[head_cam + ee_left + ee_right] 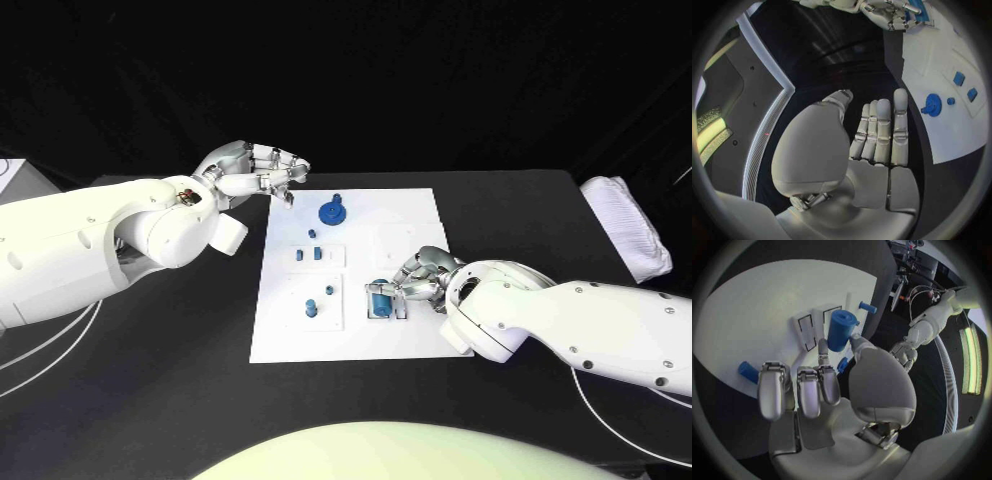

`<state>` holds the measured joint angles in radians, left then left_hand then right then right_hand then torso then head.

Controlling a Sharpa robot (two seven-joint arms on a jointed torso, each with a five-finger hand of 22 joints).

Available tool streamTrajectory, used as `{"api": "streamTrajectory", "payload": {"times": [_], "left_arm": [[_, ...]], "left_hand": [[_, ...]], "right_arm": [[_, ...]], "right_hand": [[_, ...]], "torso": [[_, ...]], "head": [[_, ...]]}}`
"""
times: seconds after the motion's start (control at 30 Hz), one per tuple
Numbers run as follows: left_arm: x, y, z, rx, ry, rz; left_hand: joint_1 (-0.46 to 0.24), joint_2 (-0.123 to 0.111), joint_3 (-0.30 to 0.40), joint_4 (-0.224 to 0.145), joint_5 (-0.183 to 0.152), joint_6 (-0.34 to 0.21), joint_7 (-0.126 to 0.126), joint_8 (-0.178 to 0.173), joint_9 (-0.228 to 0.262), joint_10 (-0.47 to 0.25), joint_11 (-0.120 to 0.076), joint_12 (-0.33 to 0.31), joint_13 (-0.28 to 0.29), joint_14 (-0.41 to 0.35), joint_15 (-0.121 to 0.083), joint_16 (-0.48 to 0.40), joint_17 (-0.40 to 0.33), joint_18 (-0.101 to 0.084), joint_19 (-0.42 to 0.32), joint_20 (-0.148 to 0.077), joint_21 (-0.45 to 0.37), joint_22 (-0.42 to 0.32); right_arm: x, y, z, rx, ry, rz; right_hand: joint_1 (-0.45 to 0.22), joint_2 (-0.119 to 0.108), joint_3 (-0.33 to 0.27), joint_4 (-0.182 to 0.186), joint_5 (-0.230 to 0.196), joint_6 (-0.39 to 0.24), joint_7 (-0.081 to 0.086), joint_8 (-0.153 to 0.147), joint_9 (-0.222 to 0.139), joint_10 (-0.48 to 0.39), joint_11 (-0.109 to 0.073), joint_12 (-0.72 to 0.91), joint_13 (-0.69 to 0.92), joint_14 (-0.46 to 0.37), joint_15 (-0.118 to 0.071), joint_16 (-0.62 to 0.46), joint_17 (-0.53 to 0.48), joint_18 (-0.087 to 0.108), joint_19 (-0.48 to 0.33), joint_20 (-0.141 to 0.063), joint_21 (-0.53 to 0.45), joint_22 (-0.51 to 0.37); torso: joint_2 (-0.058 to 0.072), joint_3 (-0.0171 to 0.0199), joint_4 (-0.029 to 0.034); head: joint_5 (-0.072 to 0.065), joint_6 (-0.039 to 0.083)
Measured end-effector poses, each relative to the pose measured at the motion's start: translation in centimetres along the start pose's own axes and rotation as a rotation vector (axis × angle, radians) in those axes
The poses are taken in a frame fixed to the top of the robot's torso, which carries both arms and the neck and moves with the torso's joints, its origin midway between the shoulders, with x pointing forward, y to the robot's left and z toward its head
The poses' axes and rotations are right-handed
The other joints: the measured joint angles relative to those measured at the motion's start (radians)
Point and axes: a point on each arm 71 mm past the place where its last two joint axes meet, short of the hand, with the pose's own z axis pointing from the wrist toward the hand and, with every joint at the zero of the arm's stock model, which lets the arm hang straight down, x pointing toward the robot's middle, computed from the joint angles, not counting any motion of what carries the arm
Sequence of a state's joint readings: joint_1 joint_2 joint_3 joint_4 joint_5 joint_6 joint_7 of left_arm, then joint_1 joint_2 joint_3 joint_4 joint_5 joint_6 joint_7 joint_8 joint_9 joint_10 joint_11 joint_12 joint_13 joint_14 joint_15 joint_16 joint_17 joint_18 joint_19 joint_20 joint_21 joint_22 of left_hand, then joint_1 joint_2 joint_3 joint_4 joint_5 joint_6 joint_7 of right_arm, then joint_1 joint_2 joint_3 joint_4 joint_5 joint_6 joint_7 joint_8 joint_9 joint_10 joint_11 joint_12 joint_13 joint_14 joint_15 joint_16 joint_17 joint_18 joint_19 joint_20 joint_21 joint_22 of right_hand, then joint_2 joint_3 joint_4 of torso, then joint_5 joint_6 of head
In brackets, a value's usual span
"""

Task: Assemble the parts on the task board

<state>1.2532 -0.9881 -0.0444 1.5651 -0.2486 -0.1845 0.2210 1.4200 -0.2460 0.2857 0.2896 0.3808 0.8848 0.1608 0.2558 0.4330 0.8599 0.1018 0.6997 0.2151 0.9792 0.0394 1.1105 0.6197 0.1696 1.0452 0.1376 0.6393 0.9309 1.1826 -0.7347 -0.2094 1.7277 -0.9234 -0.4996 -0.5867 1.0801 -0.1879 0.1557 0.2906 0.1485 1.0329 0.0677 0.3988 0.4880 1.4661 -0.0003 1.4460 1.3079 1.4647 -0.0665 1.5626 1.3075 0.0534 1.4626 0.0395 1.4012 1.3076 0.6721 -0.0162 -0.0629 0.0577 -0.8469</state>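
My right hand (414,278) is nearest to me, low over the near right part of the white task board (404,215). In the right wrist view its thumb and 1 finger (822,351) pinch a blue cylinder (840,329), while the other fingers are curled beside it. In the head view this cylinder (378,298) lies at a framed socket on the board, so I judge that I hold it this way to steer it into its seat.

To the left of it, on the board's near left part, a small blue part (310,307) rests inside another framed square, with a small blue peg (330,290) just beside it. A little farther, 2 small blue blocks (307,254) sit side by side.

Farther again, the blue gear (333,211) lies on the far part of the board.

My left hand (263,172) hovers at the board's far left corner. In the left wrist view its fingers (882,131) are partly bent, with a gap beside the index finger, the thumb apart, and it holds nothing. I think it waits there to leave room for the right hand.
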Motion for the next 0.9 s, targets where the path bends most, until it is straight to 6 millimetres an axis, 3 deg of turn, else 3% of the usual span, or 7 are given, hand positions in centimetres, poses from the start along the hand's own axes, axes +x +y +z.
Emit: {"api": "streamTrajectory", "payload": {"times": [0.17,0.27,0.4,0.57,0.73,0.8,0.9], "left_arm": [[0.0,0.0,0.0,-0.002,0.0,0.0],[0.0,0.0,0.0,-0.003,0.001,0.0],[-0.1,0.0,0.0,-0.004,0.001,0.0],[0.0,0.0,0.0,-0.006,0.003,0.0],[0.0,0.1,0.0,-0.006,0.004,0.0],[0.0,0.1,0.0,-0.006,0.005,-0.001],[0.0,0.1,0.0,-0.006,0.005,-0.001]], "left_hand": [[0.01,0.01,0.0,0.0,0.0,0.0,0.0,0.0,0.002,0.0,0.0,0.0,0.001,0.0,0.0,-0.004,0.002,0.0,0.0,0.0,-0.004,-0.001],[0.01,0.01,0.0,0.0,0.0,0.0,0.0,0.0,0.002,0.0,0.0,0.0,0.001,0.0,0.0,-0.004,0.002,0.0,0.0,0.0,-0.004,-0.001],[0.01,0.01,0.0,0.0,0.0,0.0,0.0,0.0,0.002,0.0,0.0,0.0,0.001,0.0,0.0,-0.004,0.002,0.0,0.0,0.0,-0.004,-0.001],[0.01,0.01,0.0,0.0,0.0,0.0,0.0,0.0,0.001,0.0,0.0,0.0,0.001,0.0,0.0,-0.004,0.002,0.0,0.0,0.0,-0.004,-0.001],[0.01,0.01,0.0,0.0,0.0,0.0,0.0,0.0,0.001,0.0,0.0,0.0,0.001,0.0,0.0,-0.004,0.002,0.0,0.0,0.0,-0.004,-0.001],[0.01,0.01,0.0,0.0,0.0,0.0,0.0,0.0,0.001,0.0,0.0,0.0,0.001,0.0,0.0,-0.004,0.003,0.0,0.0,0.0,-0.004,-0.001],[0.01,0.01,0.0,0.0,0.0,0.0,0.0,0.0,0.001,0.0,0.0,0.0,0.001,0.0,0.0,-0.004,0.003,0.0,0.0,0.0,-0.004,-0.001]], "right_arm": [[0.0,0.1,0.0,-0.008,-0.001,-0.006],[-0.1,0.1,0.0,-0.012,-0.004,-0.008],[-0.2,0.0,0.0,-0.015,-0.009,-0.011],[-0.5,-0.3,-0.2,-0.026,-0.024,-0.016],[-1.0,-0.4,-0.7,-0.078,-0.047,-0.022],[-1.3,-0.5,-1.0,-0.113,-0.06,-0.024],[-1.8,-0.7,-1.6,-0.171,-0.078,-0.024]], "right_hand": [[-0.058,0.029,-0.209,0.003,-0.041,-0.018,0.006,0.007,0.004,0.0,0.0,-0.016,0.0,0.0,0.0,0.0,0.0,0.0,0.0,0.0,-0.011,0.001],[-0.059,0.036,-0.259,0.005,-0.06,-0.022,0.003,0.007,0.004,0.0,0.0,-0.019,0.0,0.0,0.0,0.0,0.0,0.0,0.0,0.0,-0.012,0.001],[-0.06,0.037,-0.266,0.006,-0.06,-0.022,0.003,0.011,0.004,0.0,0.0,-0.021,0.0,0.0,0.0,0.0,0.0,0.0,0.0,0.0,-0.012,0.0],[-0.01,0.076,-0.271,0.001,-0.026,-0.025,0.007,0.016,0.006,0.0,0.0,-0.021,0.0,0.0,0.0,0.0,0.0,0.0,0.0,0.0,-0.012,0.0],[0.142,0.086,-0.261,-0.018,0.036,-0.035,0.006,0.019,0.007,0.0,0.0,-0.025,0.0,0.0,0.0,0.0,0.0,0.0,0.0,0.0,-0.012,0.0],[0.22,0.089,-0.221,-0.035,-0.012,-0.035,0.006,0.019,0.003,0.0,0.0,-0.025,0.0,0.0,0.0,0.0,0.0,0.0,0.0,0.0,-0.012,0.0],[0.287,0.087,-0.168,-0.047,-0.021,-0.035,0.006,0.014,-0.006,0.0,0.0,-0.025,0.0,0.0,0.0,0.0,0.0,0.0,0.0,0.0,-0.012,0.0]], "torso": [[0.0,0.0001,0.0],[-0.001,0.0001,0.0],[-0.001,0.0004,-0.0006],[-0.001,0.0006,-0.0007],[-0.001,0.0008,-0.0006],[-0.001,0.0011,-0.0006],[-0.001,0.001,-0.0006]], "head": [[0.001,-0.002],[0.001,-0.002],[0.001,-0.002],[0.0,-0.002],[-0.001,0.001],[-0.001,0.001],[-0.003,0.002]]}}
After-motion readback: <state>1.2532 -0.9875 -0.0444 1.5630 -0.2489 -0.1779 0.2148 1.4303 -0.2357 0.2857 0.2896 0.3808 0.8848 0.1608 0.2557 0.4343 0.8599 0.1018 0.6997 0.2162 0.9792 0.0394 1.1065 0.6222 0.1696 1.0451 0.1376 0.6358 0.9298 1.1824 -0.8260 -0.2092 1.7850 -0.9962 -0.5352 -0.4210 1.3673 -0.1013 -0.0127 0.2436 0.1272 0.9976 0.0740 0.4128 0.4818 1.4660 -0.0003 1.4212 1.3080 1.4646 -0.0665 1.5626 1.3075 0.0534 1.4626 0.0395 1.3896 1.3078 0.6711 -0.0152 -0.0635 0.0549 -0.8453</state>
